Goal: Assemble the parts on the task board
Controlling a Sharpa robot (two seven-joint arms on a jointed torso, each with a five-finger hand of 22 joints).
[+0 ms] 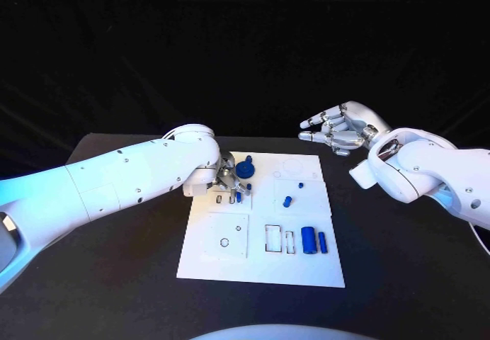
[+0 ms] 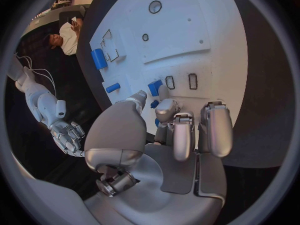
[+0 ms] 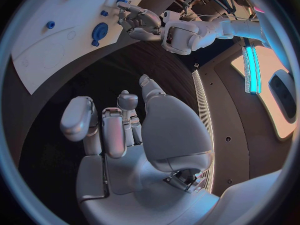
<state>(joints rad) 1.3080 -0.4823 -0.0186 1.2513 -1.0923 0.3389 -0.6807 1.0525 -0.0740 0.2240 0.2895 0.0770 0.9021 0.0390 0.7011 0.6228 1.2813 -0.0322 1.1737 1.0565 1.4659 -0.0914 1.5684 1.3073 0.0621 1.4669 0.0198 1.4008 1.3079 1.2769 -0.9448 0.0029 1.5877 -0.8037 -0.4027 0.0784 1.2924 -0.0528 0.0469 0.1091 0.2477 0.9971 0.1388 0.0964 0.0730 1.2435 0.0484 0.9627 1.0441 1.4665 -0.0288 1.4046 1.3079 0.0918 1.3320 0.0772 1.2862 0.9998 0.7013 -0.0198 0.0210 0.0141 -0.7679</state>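
The left hand (image 1: 226,180) is down over the far left part of the board (image 1: 235,265), fingers bent toward the plate. In the left wrist view a fingertip (image 2: 139,99) sits just beside a small blue part (image 2: 154,87) at the slots; whether it grips that part or only touches it, I cannot tell. A round blue part (image 1: 246,168) lies just beyond the hand, near the far edge. Two small blue parts (image 1: 289,200) lie mid-board to the hand's right, and two blue cylinders (image 1: 309,241) lie side by side by the right edge, next to an outlined rectangular slot (image 1: 275,239).

The right hand (image 1: 339,129) hangs above the table (image 1: 408,269) past the board's far right corner, well apart from every part, holding nothing, fingers loosely curled and apart. Bare board lies between the two hands, and bare table runs along the board's right and near sides.
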